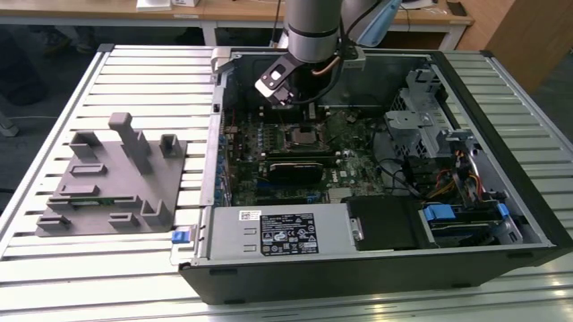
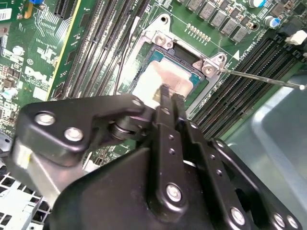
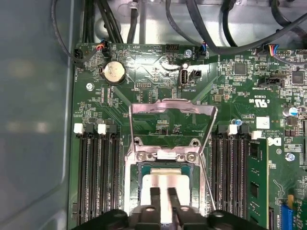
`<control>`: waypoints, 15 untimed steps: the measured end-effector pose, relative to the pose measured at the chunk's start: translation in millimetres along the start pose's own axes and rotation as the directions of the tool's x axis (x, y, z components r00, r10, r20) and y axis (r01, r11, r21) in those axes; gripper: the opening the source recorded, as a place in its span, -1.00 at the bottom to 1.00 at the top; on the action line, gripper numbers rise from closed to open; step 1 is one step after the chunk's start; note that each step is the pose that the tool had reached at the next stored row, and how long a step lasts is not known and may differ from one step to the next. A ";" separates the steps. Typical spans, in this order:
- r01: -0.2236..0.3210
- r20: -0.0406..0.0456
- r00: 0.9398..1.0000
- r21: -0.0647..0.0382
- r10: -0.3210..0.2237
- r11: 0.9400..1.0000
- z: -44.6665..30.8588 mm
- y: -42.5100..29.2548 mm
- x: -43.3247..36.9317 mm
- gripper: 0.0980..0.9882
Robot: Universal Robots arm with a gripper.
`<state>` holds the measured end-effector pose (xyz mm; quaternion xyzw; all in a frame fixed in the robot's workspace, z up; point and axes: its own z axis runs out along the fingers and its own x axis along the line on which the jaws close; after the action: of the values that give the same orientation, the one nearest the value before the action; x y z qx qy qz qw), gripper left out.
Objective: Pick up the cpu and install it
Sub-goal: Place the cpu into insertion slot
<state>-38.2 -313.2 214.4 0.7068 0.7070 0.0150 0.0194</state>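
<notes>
1. Gripper (image 3: 163, 192) fingers nearly pressed together, tips just above the cpu (image 3: 162, 179).
2. CPU socket (image 3: 163, 155) holds the cpu lying flat; load plate (image 3: 172, 103) swung open.
3. Open computer case (image 1: 376, 272) contains the motherboard (image 1: 358, 161).

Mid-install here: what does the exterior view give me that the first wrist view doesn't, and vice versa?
Exterior view: the whole computer case, the arm reaching into it, and a grey fixture on the slatted table. First wrist view: the cpu sitting in the open socket at the gripper, load plate raised. Shared: the motherboard.
</notes>
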 end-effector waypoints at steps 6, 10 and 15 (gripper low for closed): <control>0.000 0.000 1.000 0.002 0.000 1.000 -4.4 0.4 0.0 -0.98; 0.000 -0.001 1.000 0.003 0.000 1.000 -5.5 0.4 -0.1 -0.98; 0.000 -0.001 1.000 0.003 0.000 1.000 -5.7 0.4 0.0 -0.98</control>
<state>-38.0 -313.2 220.1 0.7068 0.7070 0.0145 0.0180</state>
